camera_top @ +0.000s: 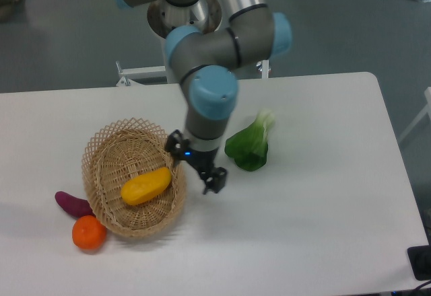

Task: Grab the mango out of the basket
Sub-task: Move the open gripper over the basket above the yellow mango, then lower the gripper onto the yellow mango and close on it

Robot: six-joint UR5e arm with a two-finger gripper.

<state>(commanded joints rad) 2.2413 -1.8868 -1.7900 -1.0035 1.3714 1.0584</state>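
1. Presently my gripper (pixel 196 163) hangs over the right-hand rim of the wicker basket (pixel 101 149). Its two fingers stand apart with nothing between them; I hold no object.
2. To the left of my gripper and below it, the mango (pixel 146 186) lies on its side on the basket floor, long axis slanting up toward my fingers. It sits near the middle, touching the wall only at its right end, which I judge leaves room for a finger on each flank.
3. On the opposite side of my gripper, to the right, a head of bok choy (pixel 250 146) lies on the white table (pixel 323 215), apart from the basket.
4. Beyond the basket's far left edge from my tool, a purple sweet potato (pixel 72 204) and an orange (pixel 89 233) rest on the table, just beside the wicker and outside it.
5. The approach is, in my judgement, incomplete: my gripper must move farther left to centre over the mango, align across its short width, then descend.
6. The nearby rim poses the main risk, since a finger could catch the looped weave.
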